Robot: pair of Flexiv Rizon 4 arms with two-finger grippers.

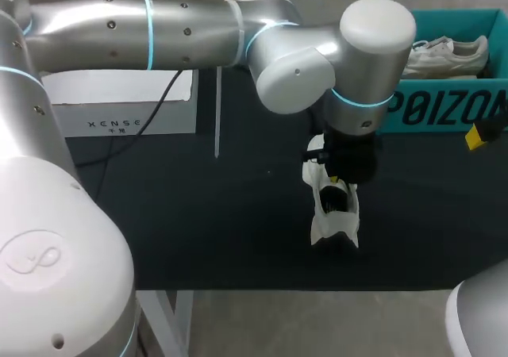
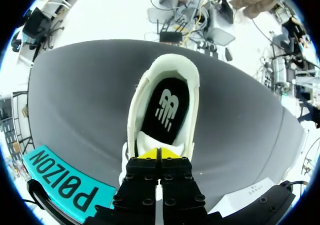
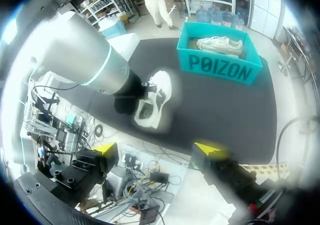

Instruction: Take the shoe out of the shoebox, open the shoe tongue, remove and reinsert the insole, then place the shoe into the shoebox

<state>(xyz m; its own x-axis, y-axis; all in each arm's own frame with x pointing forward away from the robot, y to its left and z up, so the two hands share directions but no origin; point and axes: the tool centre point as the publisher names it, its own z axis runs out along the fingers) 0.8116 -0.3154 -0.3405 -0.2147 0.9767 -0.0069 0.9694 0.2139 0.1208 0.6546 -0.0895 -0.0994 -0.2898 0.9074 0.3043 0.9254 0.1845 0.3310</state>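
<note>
The left claw (image 2: 160, 154) has its yellow tips pressed together low at the front of the shoe's mouth. It seems to be pinching the tongue (image 2: 147, 139), which would be the way to pull it forward and widen the opening. Just beyond the tips the black insole (image 2: 167, 105) lies flat inside the shoe (image 2: 172, 62) — still seated, by the look of it, so the removal step is probably yet to come. The white shoe stands on the dark desk (image 2: 80, 100), out of the box, heel pointing away from the claw, which leaves the opening free for a reach from above.

The right claw (image 3: 157, 147) hangs off to the side past the desk's edge, fingers spread wide with nothing between them — likely waiting to go after the insole.

Farther back, at the desk's far right corner, the teal shoebox (image 1: 444, 107) stands open with a second shoe (image 1: 444, 55) lying in it.
</note>
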